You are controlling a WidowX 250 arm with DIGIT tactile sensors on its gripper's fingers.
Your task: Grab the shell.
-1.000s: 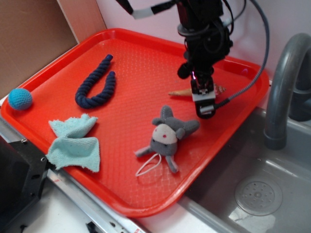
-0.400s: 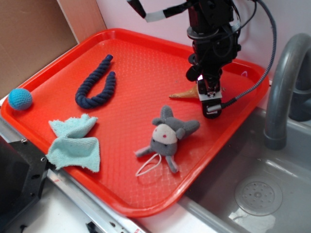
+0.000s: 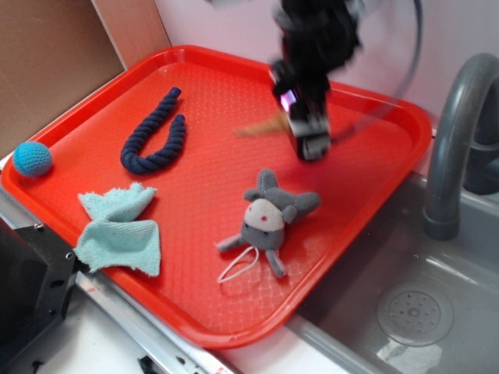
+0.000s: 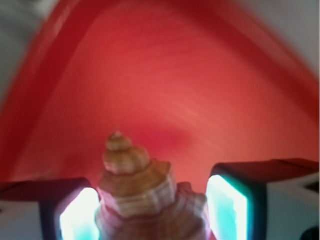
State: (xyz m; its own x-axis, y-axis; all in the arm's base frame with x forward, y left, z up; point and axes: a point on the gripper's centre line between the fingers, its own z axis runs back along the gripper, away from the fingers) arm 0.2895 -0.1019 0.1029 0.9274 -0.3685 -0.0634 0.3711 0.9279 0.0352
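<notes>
The shell [image 4: 145, 200] sits between the two jaws of the gripper [image 3: 306, 136]. In the wrist view its ridged spire pokes up past the pale pads [image 4: 227, 210], which stand on either side of its widest whorls, closed in on it and pinching it. In the exterior view the shell's pointed tail [image 3: 261, 128] sticks out to the left of the blurred black arm, above the floor of the red tray [image 3: 210, 78]; the blur makes it hard to say whether the tail touches the tray, though it looks lifted.

The gripper hangs over the far right part of the tray, near its back rim. Just in front of it lies a grey plush mouse [image 3: 269, 220] with a white string loop. Well apart on the left are a dark blue rope toy [image 3: 152, 136] bent into a U, a light blue cloth [image 3: 121, 230] near the front edge, and a blue crocheted ball [image 3: 32, 158] against the left rim. The middle of the tray is bare red surface. To the right, past the tray's edge, are a steel sink [image 3: 421, 312] and a grey faucet [image 3: 452, 148].
</notes>
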